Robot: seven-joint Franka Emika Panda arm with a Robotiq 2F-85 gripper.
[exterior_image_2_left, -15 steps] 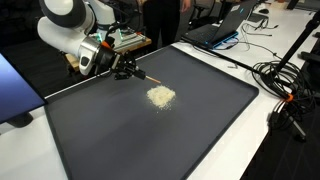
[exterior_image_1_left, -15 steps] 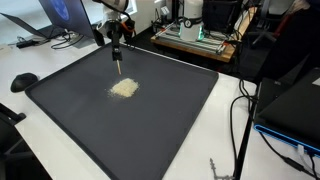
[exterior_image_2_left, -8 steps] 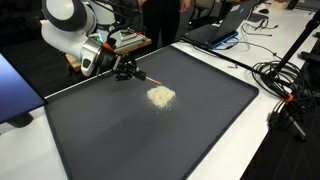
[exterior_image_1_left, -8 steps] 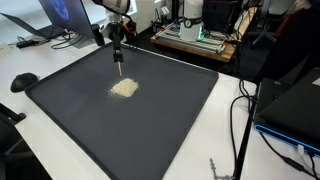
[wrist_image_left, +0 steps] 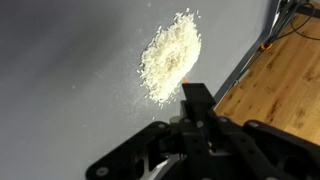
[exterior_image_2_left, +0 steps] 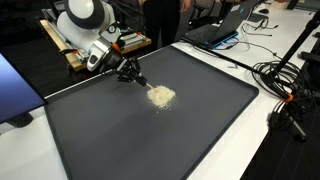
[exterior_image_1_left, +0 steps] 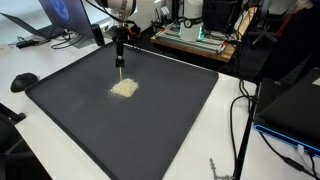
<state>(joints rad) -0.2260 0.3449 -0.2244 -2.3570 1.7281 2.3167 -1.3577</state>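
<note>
Hovering over the dark mat [exterior_image_1_left: 180, 110] | gripper [exterior_image_1_left: 119, 50]: jaws clamped on a thin tool [exterior_image_1_left: 120, 63], pointing down | tool tip: just beside the pale grain pile [exterior_image_1_left: 124, 88], contact not discernible | pile: lying on the mat, in the half nearer the arm, in the upper middle of the wrist view.

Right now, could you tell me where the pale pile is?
In both exterior views the pale pile lies on the dark mat, close beside the gripper.
</note>
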